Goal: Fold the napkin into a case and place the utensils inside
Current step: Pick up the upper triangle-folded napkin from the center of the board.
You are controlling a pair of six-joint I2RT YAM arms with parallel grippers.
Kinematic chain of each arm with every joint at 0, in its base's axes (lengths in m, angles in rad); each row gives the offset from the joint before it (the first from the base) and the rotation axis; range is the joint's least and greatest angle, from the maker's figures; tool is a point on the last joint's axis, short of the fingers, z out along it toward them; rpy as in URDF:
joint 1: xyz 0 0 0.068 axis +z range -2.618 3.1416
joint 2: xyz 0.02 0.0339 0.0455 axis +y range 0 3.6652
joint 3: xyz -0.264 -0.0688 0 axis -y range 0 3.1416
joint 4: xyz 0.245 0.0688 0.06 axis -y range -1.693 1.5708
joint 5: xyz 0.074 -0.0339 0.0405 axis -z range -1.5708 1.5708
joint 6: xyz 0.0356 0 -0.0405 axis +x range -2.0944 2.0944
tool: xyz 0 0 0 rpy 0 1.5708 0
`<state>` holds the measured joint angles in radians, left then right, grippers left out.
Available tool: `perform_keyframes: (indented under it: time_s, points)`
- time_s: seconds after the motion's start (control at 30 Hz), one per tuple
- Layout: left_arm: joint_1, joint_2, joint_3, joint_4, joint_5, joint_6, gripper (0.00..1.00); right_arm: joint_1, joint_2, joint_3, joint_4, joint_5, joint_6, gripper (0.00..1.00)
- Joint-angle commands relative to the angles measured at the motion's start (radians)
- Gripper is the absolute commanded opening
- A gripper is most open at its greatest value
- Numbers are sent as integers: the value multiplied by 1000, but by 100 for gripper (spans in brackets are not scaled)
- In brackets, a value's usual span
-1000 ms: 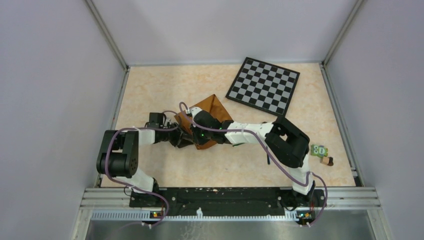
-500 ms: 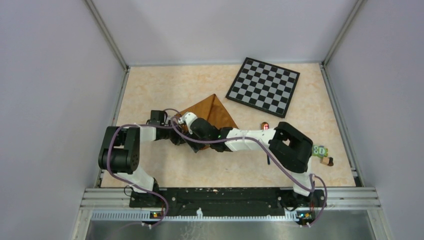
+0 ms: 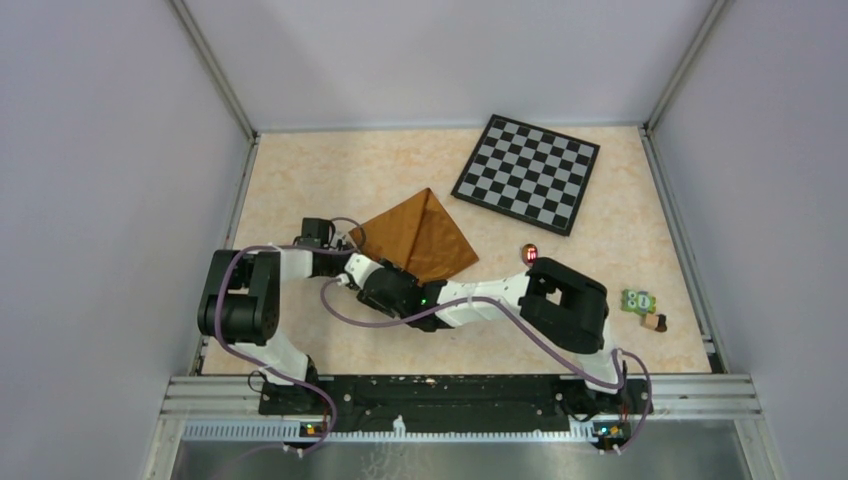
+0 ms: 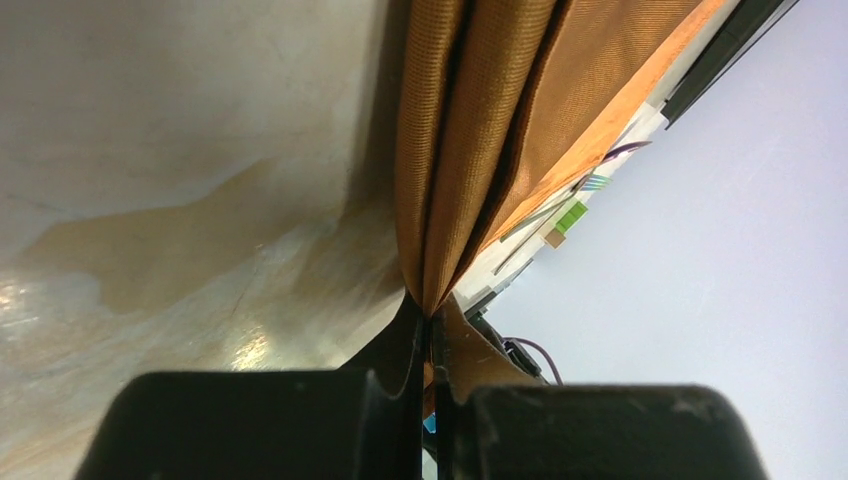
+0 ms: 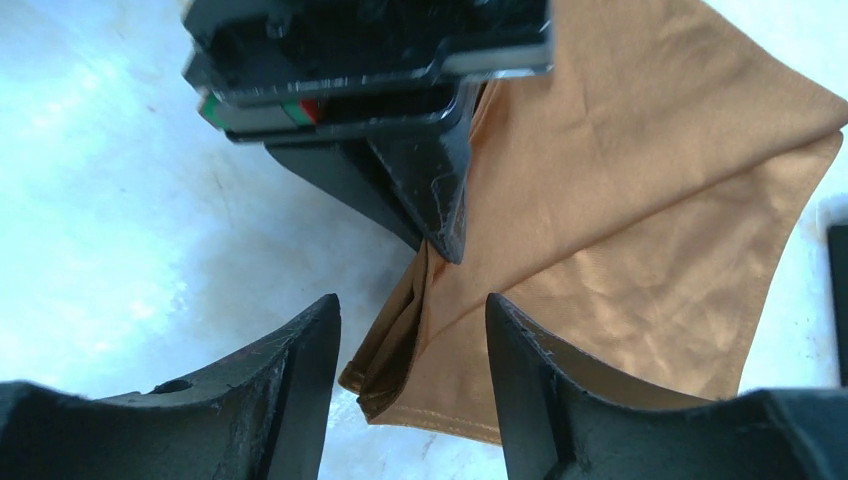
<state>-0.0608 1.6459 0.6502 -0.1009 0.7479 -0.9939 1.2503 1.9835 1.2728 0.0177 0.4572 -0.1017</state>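
Note:
The rust-brown napkin (image 3: 415,235) lies mid-table, folded into a layered, roughly four-sided shape. My left gripper (image 3: 357,262) is shut on its near-left corner. In the left wrist view the cloth (image 4: 480,120) fans out in pleats from the pinched tip between the jaws (image 4: 430,318). My right gripper (image 5: 412,330) is open just short of that corner, with the hem (image 5: 400,390) between its fingers but untouched. It sits low by the left gripper (image 3: 375,283). Of the utensils, only a shiny reddish bowl (image 3: 530,253) shows by the right elbow. No case is in view.
A black-and-grey checkered board (image 3: 527,172) lies at the back right. Small green blocks (image 3: 639,301) and a brown piece (image 3: 655,322) sit near the right wall. The right forearm (image 3: 480,292) stretches low across the table in front of the napkin.
The left gripper closed on the napkin corner. The right gripper opened, let go of the cloth and turned in place, uncovering the napkin and the reddish bowl.

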Motion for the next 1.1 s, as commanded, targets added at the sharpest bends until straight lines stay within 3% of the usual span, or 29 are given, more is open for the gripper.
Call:
perform_keyframes:
  time_s: [0.0, 0.27, 0.6, 0.9, 1.07]
  points:
    - [1, 6, 36, -27, 18, 19, 0, 17, 34, 35, 4, 92, -20, 54]
    - [3, 11, 31, -34, 10, 21, 0, 34, 62, 52, 11, 164, -1, 50]
    - [5, 16, 37, -48, 6, 26, 0, 74, 124, 123, -54, 201, 7, 57]
    - [9, 16, 37, -59, 7, 31, 0, 85, 170, 161, -107, 294, 45, 47]
    - [10, 16, 37, -64, 5, 34, 0, 94, 163, 157, -98, 332, 51, 30]
